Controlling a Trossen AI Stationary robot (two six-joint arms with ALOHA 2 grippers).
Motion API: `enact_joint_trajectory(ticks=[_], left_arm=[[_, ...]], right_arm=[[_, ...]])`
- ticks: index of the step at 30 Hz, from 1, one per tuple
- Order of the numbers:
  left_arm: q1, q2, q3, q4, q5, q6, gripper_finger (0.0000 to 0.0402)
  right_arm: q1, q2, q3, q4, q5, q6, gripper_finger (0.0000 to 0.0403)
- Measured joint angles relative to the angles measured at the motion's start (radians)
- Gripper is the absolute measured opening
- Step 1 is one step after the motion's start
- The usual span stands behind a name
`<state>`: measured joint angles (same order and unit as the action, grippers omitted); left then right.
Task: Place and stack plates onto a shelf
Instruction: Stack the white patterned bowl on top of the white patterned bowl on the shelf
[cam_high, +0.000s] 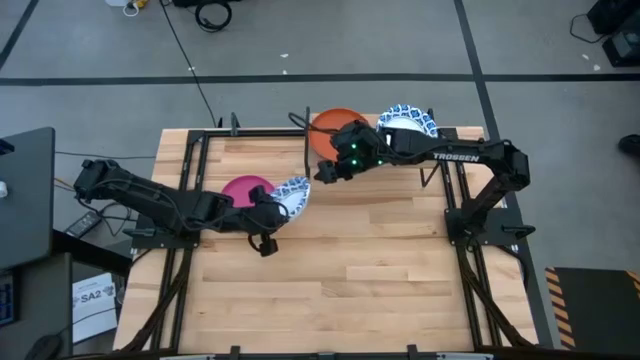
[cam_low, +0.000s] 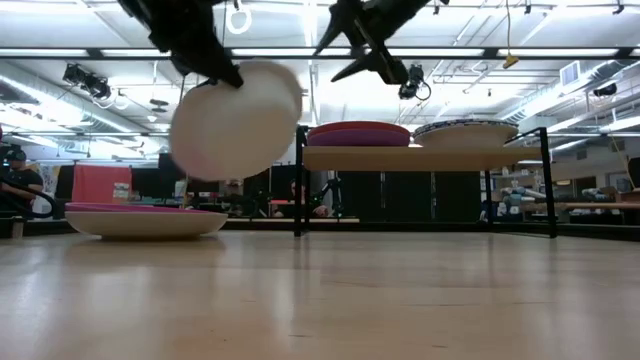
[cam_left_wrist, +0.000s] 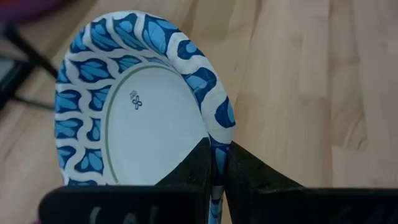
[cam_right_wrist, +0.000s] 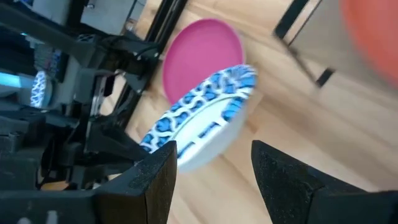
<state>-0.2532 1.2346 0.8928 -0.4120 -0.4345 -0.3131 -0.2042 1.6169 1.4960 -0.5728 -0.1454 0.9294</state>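
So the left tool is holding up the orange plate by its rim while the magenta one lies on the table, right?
Not quite. The left tool is pinching a blue-patterned white plate by its rim, as the left wrist view shows. The orange plate sits on the shelf. The magenta plate does lie on the table.

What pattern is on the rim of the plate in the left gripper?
Blue leaf shapes on white, on the plate; clearest in the left wrist view.

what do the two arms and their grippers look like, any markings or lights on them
Both arms are dark, jointed links with black cables along them. The right arm carries white TROSSEN lettering on its forearm and small green lights near the wrist. The left arm shows no lettering. The right gripper and left gripper each have two black, wedge-shaped fingers.
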Motion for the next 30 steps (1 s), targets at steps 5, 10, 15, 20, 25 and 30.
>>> enact_joint_trajectory(ticks=[5,10,15,20,25,30], left_arm=[[0.0,0.0,0.0,0.093,-0.007,0.068,0.0036],[0.0,0.0,0.0,0.147,-0.017,0.122,0.0036],[0.0,0.0,0.0,0.169,-0.037,0.143,0.0036],[0.0,0.0,0.0,0.182,-0.048,0.152,0.0036],[0.0,0.0,0.0,0.185,-0.064,0.153,0.0036],[0.0,0.0,0.0,0.232,-0.063,0.175,0.0036]], right_arm=[[0.045,0.0,0.0,0.004,0.009,0.074,0.0213],[0.077,0.0,0.0,0.004,0.03,0.153,0.0213],[0.091,0.0,0.0,0.004,0.041,0.209,0.0213],[0.093,0.0,0.0,0.024,0.049,0.244,0.0213],[0.093,0.0,0.0,0.046,0.049,0.292,0.0213],[0.093,0.0,0.0,0.062,0.05,0.331,0.0208]])
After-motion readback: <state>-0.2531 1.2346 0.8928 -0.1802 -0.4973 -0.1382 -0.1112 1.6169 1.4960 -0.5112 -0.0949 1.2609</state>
